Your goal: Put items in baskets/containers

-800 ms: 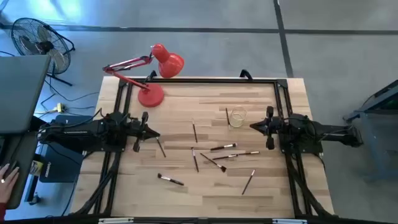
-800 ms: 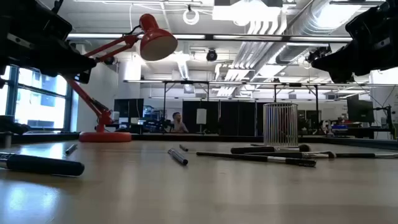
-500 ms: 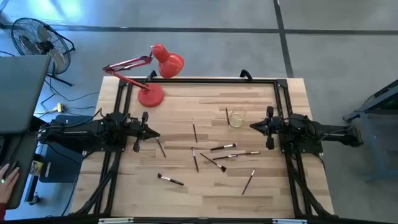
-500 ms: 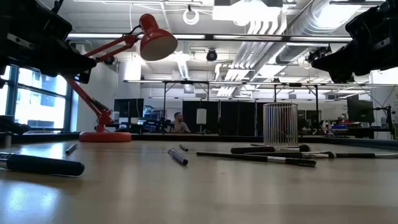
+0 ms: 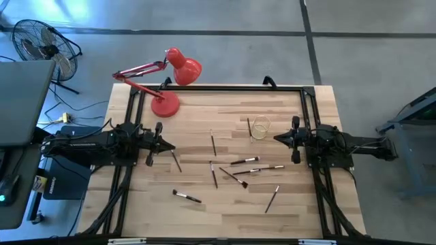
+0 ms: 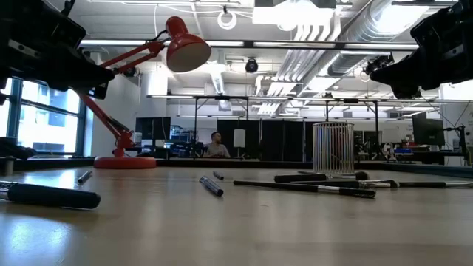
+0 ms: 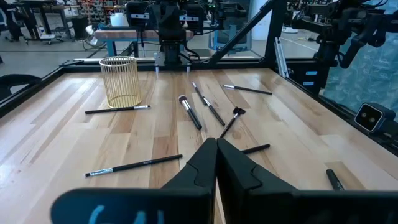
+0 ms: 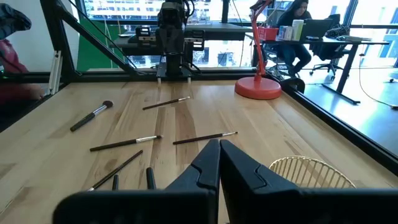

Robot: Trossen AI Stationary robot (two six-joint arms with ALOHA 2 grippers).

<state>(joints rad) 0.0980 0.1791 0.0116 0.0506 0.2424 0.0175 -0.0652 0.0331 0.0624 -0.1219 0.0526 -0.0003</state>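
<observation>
Eight or so brushes [image 5: 233,177] lie scattered flat across the middle of the counter [image 5: 306,204] in the high view. None is in the cup [image 5: 259,127], which stands upright near the right end effector [image 5: 278,138]. The left end effector [image 5: 170,145] faces it from the opposite side. Both hover at their own edges, probably parked so the working area stays clear before a first pick. A red lamp [image 5: 165,102] sits at the far left corner.

In the low view the cup [image 6: 332,147] rises well above the brushes lying around it, and both arms hang high off the wood.

The left wrist view shows its fingers pressed together and holding nothing, with the cup [image 7: 120,81] far across the counter.

The right wrist view shows the same pinched, empty fingers, with the cup's rim [image 8: 311,171] just beside them.

Compared with the earlier frames, arms and brushes are unmoved. A hand at the high view's lower left edge has gone, and a distant person [image 6: 216,145] has shifted slightly.
</observation>
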